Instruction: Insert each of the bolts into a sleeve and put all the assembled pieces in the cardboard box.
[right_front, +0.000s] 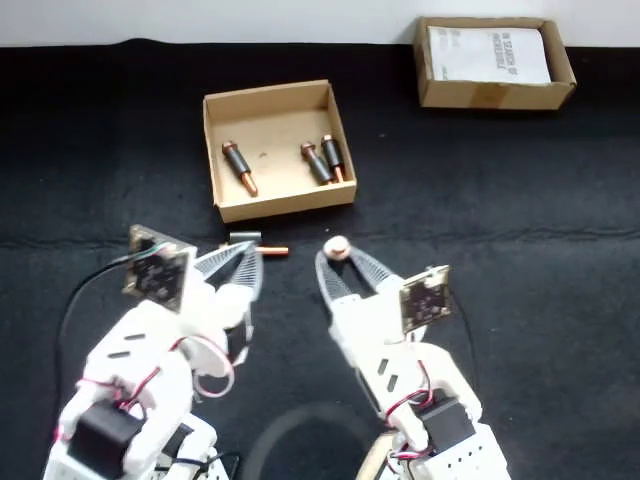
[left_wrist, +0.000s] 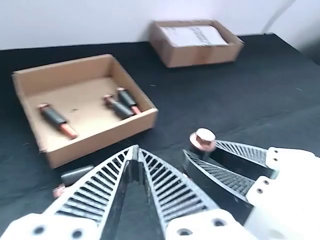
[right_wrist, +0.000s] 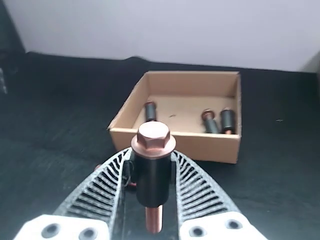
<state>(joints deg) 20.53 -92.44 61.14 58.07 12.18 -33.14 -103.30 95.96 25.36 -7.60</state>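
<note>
Right gripper (right_wrist: 150, 152) is clamping an upright sleeved bolt (right_wrist: 151, 177), head uppermost, near the table's (right_front: 530, 260) middle. Left gripper (left_wrist: 136, 149) is moving clenched, empty, by a loose bolt (right_front: 274, 250) and sleeve (left_wrist: 77, 174) lying just outside the near wall of the cardboard box (right_front: 285, 200), which is holding three assembled pieces (right_front: 240, 166).

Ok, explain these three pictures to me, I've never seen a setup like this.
Two white robot arms sit side by side at a black-covered table. One picture looks down from above; the other two come from cameras on each arm's wrist. The right tool grips a copper bolt in a black sleeve. The left tool is shut, holding nothing; a grey sleeve and copper bolt lie on the cloth by it. The brown cardboard box holds three such pieces. A second cardboard box with white paper stands farther back.
</note>
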